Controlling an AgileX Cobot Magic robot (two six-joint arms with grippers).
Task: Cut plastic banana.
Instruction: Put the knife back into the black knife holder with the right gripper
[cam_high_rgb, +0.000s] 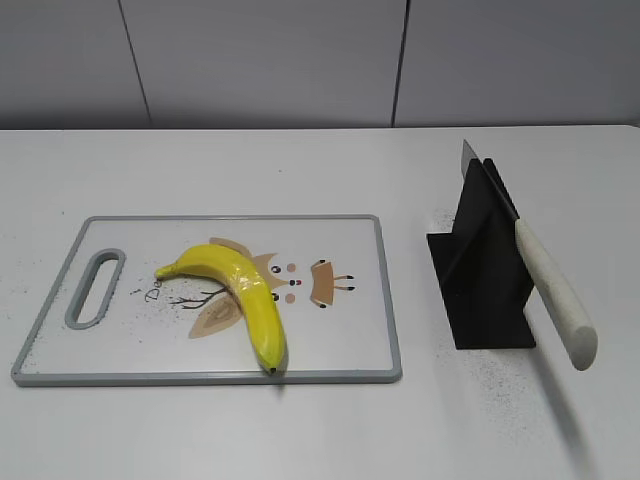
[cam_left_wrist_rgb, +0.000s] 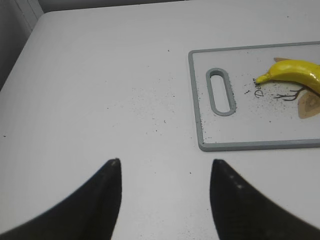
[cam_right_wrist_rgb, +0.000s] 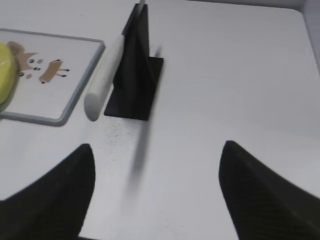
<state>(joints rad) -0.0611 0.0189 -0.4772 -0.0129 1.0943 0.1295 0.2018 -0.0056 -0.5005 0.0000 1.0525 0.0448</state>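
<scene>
Banana (cam_high_rgb: 240, 296) tip at board (cam_high_rgb: 350, 340) front edge, prob. touching.

— Where's the banana (cam_high_rgb: 238, 292)?

— On the cutting board (cam_high_rgb: 340, 345), left of the middle, lying flat and whole. It's glossy yellow and curved, with the stem end pointing left toward the board's handle slot and the dark tip at the near edge.

— And the knife (cam_high_rgb: 545, 272)?

— Well apart, to the right. It rests tilted in a black stand (cam_high_rgb: 482, 278), with the blade up through the slot and the white handle slanting down past the stand's near right side
</scene>
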